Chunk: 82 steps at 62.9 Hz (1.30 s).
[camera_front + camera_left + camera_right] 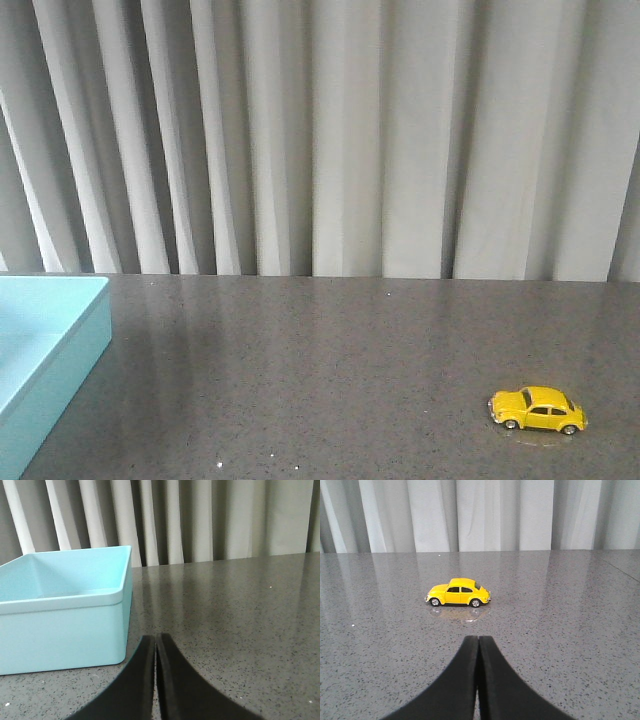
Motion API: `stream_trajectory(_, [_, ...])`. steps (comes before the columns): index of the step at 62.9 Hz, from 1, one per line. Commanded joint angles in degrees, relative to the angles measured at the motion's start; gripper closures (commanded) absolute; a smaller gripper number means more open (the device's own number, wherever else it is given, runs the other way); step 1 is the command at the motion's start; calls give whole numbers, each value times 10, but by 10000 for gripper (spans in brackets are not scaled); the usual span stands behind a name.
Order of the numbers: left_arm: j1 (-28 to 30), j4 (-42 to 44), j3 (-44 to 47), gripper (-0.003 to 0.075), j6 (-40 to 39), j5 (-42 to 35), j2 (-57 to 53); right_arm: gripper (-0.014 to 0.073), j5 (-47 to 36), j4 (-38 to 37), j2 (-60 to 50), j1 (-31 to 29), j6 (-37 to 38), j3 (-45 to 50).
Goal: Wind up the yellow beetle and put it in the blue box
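Yellow is seen low on the right of the front view, where the yellow beetle (537, 409) is parked on all four wheels on the speckled grey worktop (330, 370), side-on, its faint reflection caught in the glossy surface. At the far left edge of that same view the blue box (45, 350) is cut off by the frame, well apart from the car, with only one corner and part of its pale interior shown. Grey pleated curtains (330, 130) are hung behind the worktop.

From the left wrist view, the left gripper (156, 645) is seen clenched, its two dark fingers pressed tip to tip with nothing held between them; the blue box (65, 630) is set just beyond and to one side of it, its inside seen to be bare as far as the near wall allows.

From the right wrist view, the right gripper (478, 645) is likewise pinched closed on nothing, and the yellow beetle (458, 592) is lined up ahead of it, clear of the fingertips, untouched, with open worktop left between the two
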Motion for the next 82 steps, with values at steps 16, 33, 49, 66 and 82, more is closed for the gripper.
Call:
stream_trajectory(16, [2,-1,-6,727,-4,-46,-8,598,-46,-6,-5,-3,-2,2])
stream_trajectory(33, [2,-1,-6,727,-4,-47,-8,598,-46,-6,-5,-3,-2,2])
stream_trajectory(49, [2,-14,-11,726,-32,-75,-8,598,-64,-6,-5,-3,-1,1])
stream_trajectory(66, [2,-7,-113,726,-53,-57,-4,598,-4,34,8,-3,-9,-123])
stream_trajectory(82, [2,75,-320,726,-39,102,140,598,150,-19,154,-3,-12,-334])
